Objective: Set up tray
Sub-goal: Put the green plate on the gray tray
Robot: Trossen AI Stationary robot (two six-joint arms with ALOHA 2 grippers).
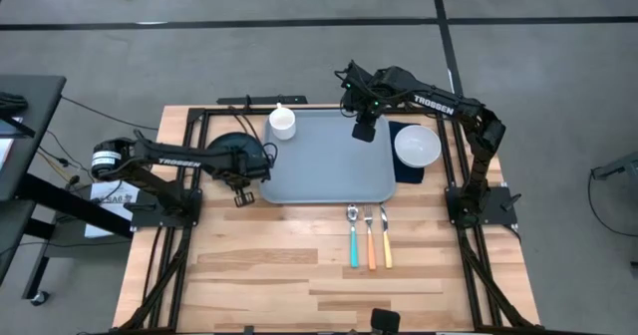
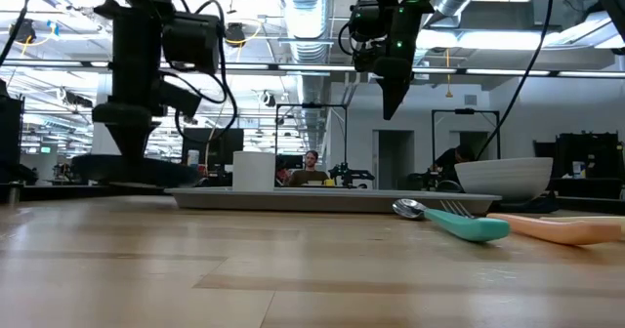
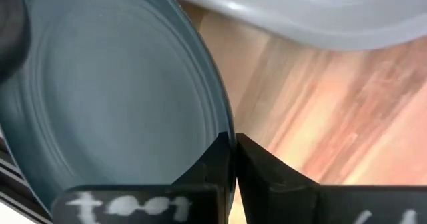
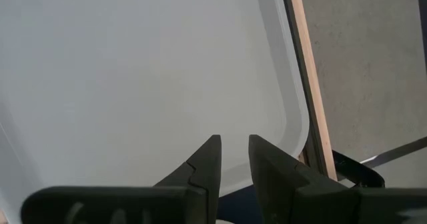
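Here your tray (image 1: 324, 161) lies flat mid-table, a white cup (image 1: 283, 123) on its far left corner. Your left gripper (image 3: 232, 159) is pinched on the rim of the teal plate (image 3: 113, 97) just left of the tray. Your right gripper (image 4: 233, 159) hangs above the tray's far right corner, fingers barely parted, empty.

The left gripper (image 3: 230, 159) sits low beside the tray's (image 1: 329, 161) left edge, fingers pinched together. The right gripper (image 4: 233, 159) hangs above the tray's far right corner, fingers slightly parted.
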